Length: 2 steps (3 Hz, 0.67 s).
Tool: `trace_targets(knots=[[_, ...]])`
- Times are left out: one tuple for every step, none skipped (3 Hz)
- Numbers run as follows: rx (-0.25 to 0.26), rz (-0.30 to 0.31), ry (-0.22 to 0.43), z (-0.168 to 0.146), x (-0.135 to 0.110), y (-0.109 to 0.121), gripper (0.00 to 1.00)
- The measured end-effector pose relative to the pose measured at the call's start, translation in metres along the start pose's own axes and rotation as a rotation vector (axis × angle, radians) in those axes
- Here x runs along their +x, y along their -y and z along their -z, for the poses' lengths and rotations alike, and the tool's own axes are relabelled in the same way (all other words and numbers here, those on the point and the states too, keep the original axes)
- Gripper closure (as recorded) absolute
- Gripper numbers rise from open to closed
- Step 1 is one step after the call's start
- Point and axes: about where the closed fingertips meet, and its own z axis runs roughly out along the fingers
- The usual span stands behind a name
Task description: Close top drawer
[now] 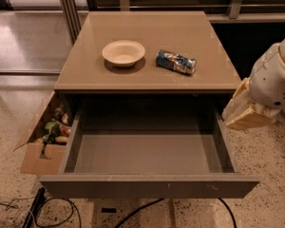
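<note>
The top drawer point(147, 186) is pulled far out of the grey-brown cabinet point(147, 80). Its plain grey inside point(145, 153) holds nothing, and its flat front panel faces me at the bottom of the camera view. My gripper point(244, 110), with cream-coloured fingers on a white arm point(275, 77), hangs just outside the drawer's right side wall, near the cabinet's front right corner and a little above the drawer rim. It holds nothing that I can see.
A white bowl point(123, 52) and a crushed blue can point(176, 61) lie on the cabinet top. An open cardboard box point(42, 141) of items stands on the floor left of the drawer. Black cables point(52, 208) run under the drawer front.
</note>
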Motion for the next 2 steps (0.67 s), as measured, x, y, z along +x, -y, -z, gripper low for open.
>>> trace_targets(knots=[[-0.091, -0.035, 0.067, -0.043, 0.01, -0.035, 0.91], [-0.118, -0.05, 0.073, -0.053, 0.013, -0.045, 1.0]])
